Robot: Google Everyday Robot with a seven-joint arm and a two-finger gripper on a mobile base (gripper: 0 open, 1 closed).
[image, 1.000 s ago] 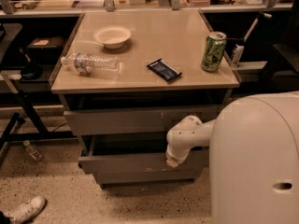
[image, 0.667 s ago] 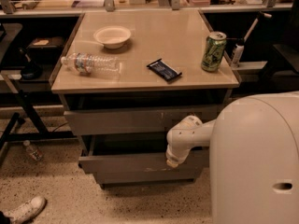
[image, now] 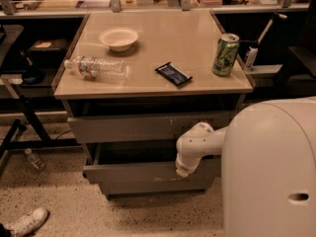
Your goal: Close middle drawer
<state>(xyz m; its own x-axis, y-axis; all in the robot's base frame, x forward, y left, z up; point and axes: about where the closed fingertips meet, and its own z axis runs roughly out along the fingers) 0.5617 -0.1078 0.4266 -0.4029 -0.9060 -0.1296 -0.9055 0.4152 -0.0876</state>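
The task is judged unfinished: the middle drawer, at the hand, stands out. The hand [image: 182, 171] is seen there, at the scratched drawer [image: 133, 173]; how far open it is, or what it holds, cannot be told. Counted: three drawer fronts, one bowl [image: 118, 37], one can [image: 225, 54], one bar [image: 174, 74], one bottle [image: 96, 67] on the desk, one floor bottle [image: 33, 159].

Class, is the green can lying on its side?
No, the green can stands upright on the tabletop; the tool sits below, at the drawers.
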